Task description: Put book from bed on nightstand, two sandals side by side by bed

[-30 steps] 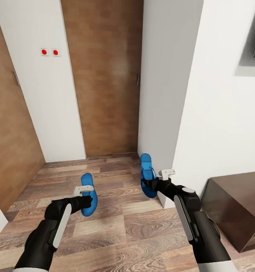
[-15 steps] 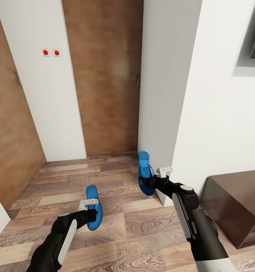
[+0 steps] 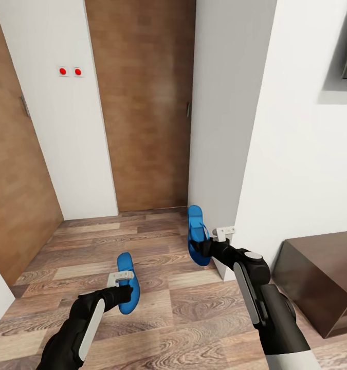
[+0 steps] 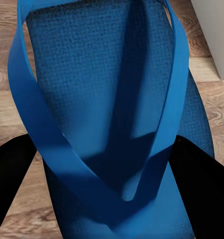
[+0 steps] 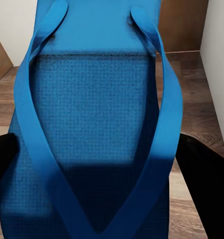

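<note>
One blue sandal (image 3: 127, 281) is held off the wood-plank floor (image 3: 158, 329) by the left gripper (image 3: 123, 293), whose dark fingers (image 4: 10, 174) are closed against the sole's two side edges near the toe post, as is seen in the left wrist view, where the sandal (image 4: 112, 124) runs straight out between them with its straps uppermost. The other blue sandal (image 3: 197, 235) is clamped in the same way by the right gripper (image 3: 204, 247); in the right wrist view its sole (image 5: 97, 124) is flanked by the two black fingers (image 5: 204, 174) near the point where the straps meet. In the head view the right sandal is carried just beside the corner of a white wall (image 3: 296, 154), while the left one hangs over open floor, well apart from it. A brown wooden door (image 3: 142, 103) stands ahead, a white panel with two red dots (image 3: 70, 71) to its left, and a dark brown cabinet (image 3: 322, 277) is seen low at the right. Open floor lies between the two arms and ahead toward the door.
</note>
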